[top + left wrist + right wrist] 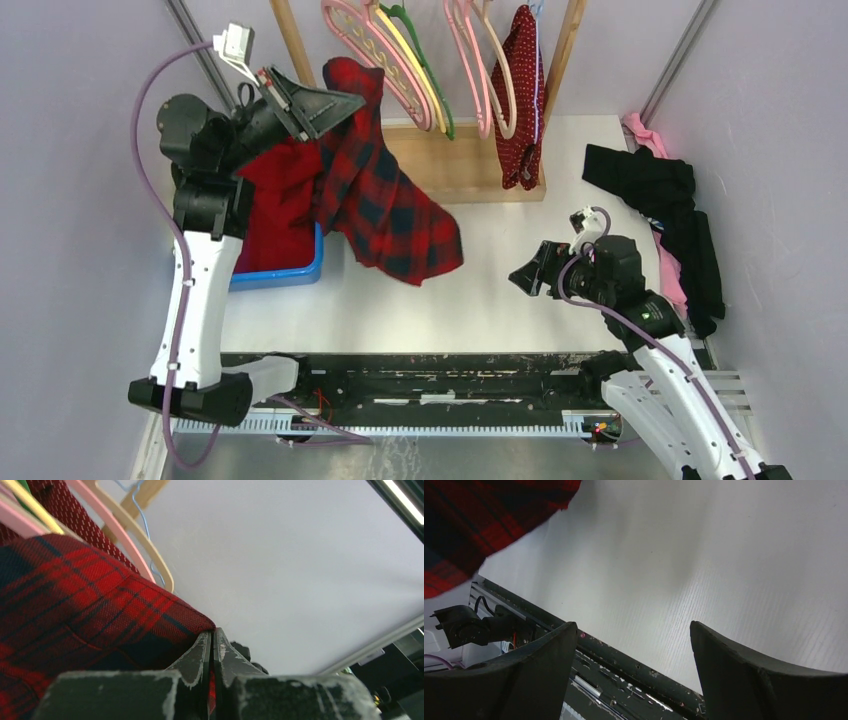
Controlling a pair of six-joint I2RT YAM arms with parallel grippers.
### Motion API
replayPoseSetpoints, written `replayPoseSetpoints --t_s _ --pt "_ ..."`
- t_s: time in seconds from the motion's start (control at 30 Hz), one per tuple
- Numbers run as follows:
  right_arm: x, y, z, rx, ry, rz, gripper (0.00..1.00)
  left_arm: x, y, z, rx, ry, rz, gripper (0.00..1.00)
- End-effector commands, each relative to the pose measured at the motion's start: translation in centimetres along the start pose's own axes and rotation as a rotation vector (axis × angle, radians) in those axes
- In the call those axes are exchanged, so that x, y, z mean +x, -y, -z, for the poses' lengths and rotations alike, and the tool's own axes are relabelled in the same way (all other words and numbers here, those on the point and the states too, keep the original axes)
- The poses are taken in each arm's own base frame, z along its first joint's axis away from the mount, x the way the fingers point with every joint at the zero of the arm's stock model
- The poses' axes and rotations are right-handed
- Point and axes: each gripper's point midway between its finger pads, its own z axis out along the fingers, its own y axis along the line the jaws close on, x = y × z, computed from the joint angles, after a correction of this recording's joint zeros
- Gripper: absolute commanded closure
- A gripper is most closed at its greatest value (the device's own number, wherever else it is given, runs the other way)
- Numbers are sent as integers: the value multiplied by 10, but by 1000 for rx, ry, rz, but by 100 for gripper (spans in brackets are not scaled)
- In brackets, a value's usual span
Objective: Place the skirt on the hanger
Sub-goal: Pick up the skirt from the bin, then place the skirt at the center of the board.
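The dark-red polka-dot skirt (520, 100) hangs on the wooden rack at the back, under the thin lilac-blue wire hanger (537, 12). Both also show in the left wrist view, the skirt (65, 510) and the hanger (145, 525). My left gripper (355, 100) is raised by the rack, shut (213, 632) on a corner of the red-and-black plaid garment (385, 200), which hangs down from it (75, 595). My right gripper (522, 272) is open and empty low over the white table (634, 630), right of the plaid cloth (474, 520).
Pink hangers (370, 45) and a green one (430, 80) hang on the rack with its wooden base (450, 165). A blue bin (280, 275) holds red cloth at the left. Black cloth (660, 200) and pink cloth (645, 130) lie at the right edge.
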Motion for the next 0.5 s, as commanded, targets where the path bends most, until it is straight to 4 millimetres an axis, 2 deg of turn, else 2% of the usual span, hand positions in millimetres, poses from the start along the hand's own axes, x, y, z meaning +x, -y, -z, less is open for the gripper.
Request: replayPoseSetpoints --t_s 0.0,0.13,0.3,0.4,0.47 --pt "-20 -7 12 8 66 47 12 29 14 8 84 -36 -28 93" --pt "-18 -5 16 22 74 40 11 77 -15 1 39 -133 27 93" --pt "-15 -4 17 25 78 21 11 154 -44 -9 -20 -249 88 93" --pt "-12 -3 16 23 72 7 11 201 -53 -13 -25 -319 127 93" --pt "-11 -2 14 26 69 1 11 233 -52 -18 -11 -368 146 93"
